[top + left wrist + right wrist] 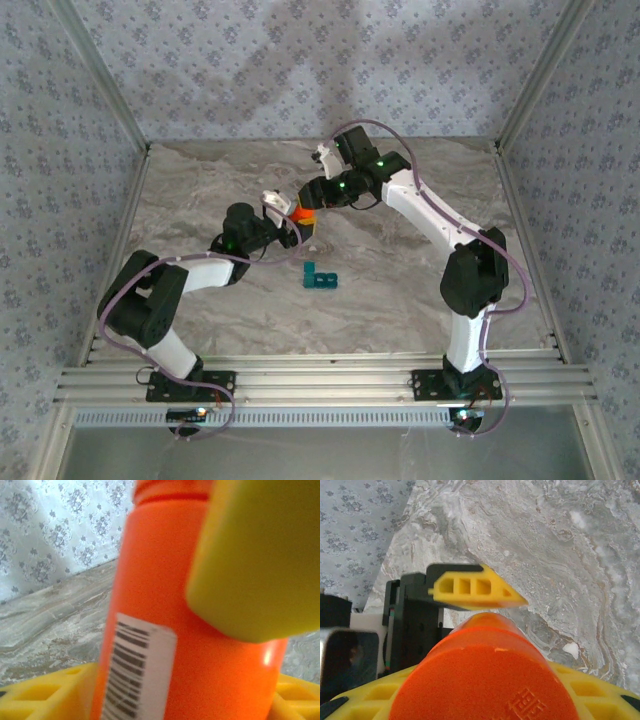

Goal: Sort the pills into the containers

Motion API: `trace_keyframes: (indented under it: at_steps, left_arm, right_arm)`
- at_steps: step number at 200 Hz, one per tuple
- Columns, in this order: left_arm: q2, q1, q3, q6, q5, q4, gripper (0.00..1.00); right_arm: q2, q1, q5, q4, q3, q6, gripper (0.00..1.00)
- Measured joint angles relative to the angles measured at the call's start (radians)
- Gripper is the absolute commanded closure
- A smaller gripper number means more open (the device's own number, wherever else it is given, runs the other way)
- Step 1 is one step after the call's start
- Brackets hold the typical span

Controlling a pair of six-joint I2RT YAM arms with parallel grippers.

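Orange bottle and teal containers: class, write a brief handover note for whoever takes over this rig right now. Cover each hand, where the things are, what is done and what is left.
Right hand: shut on the cap end of the orange bottle.
Left hand: fingers either side of the bottle's body; whether it grips firmly is unclear.
Teal containers: on the table, nearer the arm bases than the hands, neither hand touching them.
Done: bottle in hand, cap on.
Left: uncap the bottle, get the pills out, sort them into the containers.
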Motion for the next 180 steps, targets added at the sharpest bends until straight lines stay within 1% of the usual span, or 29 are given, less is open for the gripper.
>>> trace_keyframes:
  at_steps: [18,73,98,164,180]
  left_arm:
    - [0.000,0.004,0.000,-0.002,-0.004,0.000,0.23]
    - [0.000,0.006,0.000,-0.002,-0.006,0.000,0.23]
    - [0.000,0.006,0.000,-0.002,-0.002,-0.001,0.25]
    - [0.001,0.006,0.006,-0.005,0.019,-0.013,0.35]
    - [0.002,0.006,0.007,-0.006,0.026,-0.014,0.35]
  right_arm:
    - [0.003,0.000,0.009,-0.002,0.000,0.000,0.76]
    - [0.005,0.000,0.018,-0.005,0.000,0.000,0.76]
    - [0.005,0.000,0.018,-0.005,0.000,0.000,0.76]
    - [0.005,0.003,0.024,-0.001,0.000,0.000,0.76]
    - [0.005,0.003,0.026,0.000,0.000,0.000,0.76]
